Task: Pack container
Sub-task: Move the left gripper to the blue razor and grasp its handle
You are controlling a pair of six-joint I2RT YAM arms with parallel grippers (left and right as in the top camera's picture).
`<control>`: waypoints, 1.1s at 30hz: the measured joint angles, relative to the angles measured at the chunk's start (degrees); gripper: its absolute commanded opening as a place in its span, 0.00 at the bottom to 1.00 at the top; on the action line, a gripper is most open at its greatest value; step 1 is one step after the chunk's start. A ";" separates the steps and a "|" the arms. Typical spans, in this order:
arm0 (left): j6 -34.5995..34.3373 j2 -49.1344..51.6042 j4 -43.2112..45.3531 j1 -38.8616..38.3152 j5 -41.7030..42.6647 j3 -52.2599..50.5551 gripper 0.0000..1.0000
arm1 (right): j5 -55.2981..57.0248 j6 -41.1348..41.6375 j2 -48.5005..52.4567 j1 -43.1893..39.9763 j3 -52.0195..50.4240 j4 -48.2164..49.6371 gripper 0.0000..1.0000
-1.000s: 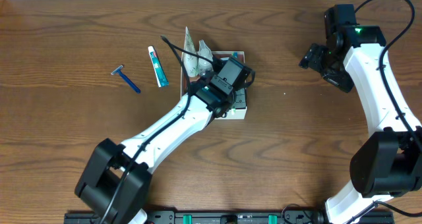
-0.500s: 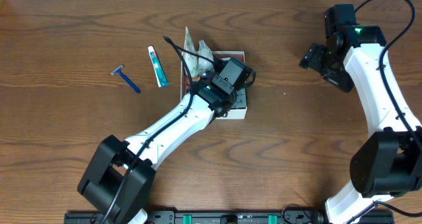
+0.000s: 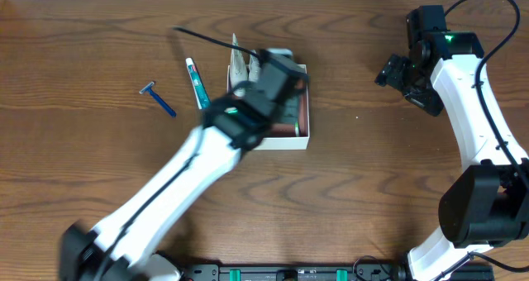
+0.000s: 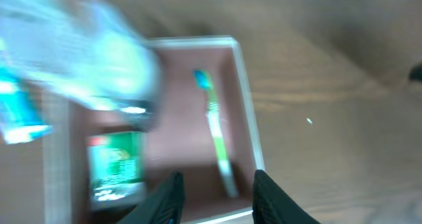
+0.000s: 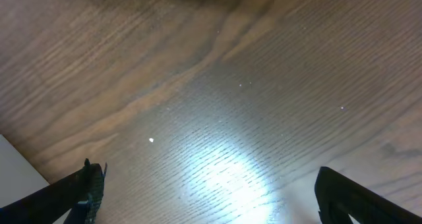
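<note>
1. Motion blur smears the left arm and hides much of the container, which sits mid-bench.
2. The left pincer hovers over the container, narrowly parted and empty.
3. The right pincer gapes wide, well apart.

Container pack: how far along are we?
Done: toothbrush and green packet lie in the container. In hand: nothing; left gripper is open above it, right gripper open over bare table. Left: razor and toothpaste tube outside on the table.
</note>
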 measured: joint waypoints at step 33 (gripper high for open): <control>-3.19 26.21 2.64 38.47 -1.79 0.55 0.57 | -0.02 0.00 0.00 0.00 0.00 0.00 0.99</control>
